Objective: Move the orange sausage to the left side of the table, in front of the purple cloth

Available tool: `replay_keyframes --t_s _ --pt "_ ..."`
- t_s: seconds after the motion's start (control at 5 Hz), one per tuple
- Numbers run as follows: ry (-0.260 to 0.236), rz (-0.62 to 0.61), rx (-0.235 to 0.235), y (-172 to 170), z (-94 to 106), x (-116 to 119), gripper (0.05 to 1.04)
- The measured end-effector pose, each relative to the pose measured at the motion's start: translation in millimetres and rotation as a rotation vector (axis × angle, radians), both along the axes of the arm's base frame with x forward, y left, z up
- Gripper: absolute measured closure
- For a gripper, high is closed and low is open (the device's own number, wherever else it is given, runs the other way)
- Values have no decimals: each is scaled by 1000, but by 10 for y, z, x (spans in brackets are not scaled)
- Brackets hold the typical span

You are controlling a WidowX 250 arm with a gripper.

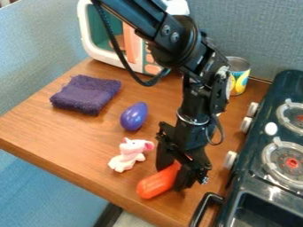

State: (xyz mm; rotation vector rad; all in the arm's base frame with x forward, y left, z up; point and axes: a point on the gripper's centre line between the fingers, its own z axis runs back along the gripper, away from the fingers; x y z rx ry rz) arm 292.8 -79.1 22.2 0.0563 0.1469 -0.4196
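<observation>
Low over the near part of the table, the end effector (170, 178) points down, its black fingers closed on the orange toy (154, 184). The toy's rounded end sticks out from the grip toward the near edge; from where I stand, I can't tell whether its underside touches the wood.

Brown and wood-grained, the table (77, 126) runs under everything on this side of the dark toy stove (250, 188). The stove stands along the right, with two burners (288, 163) on top, pale knobs (230, 159) down the side facing the arm and a black handle (205, 208) at its near end. At the back, partly behind the arm, I see a white toy microwave (91, 48) with a teal inside and an orange panel.

A folded purple cloth (86, 94) lies toward the left, in front of the microwave. Back by the stove, a can (239, 75) with a yellow label stands upright, partly hidden by the arm. Just left of the end effector is a small pink toy animal (129, 155), close but apart from it. Behind that, between the cloth and the arm, lies a glossy purple egg (134, 116). Smallest of all, a white oval piece (271, 128) sits on the stove's edge, beside the burners.
</observation>
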Motion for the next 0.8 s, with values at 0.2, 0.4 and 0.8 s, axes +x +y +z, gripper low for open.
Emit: replay_keyframes --t_s 0.2,0.4,0.8 --pt "7 -3 -1 -5 -2 -14 532" --pt "18 -22 -24 -21 24 -65 532" --pt "-85 2 -106 213 603 -173 532"
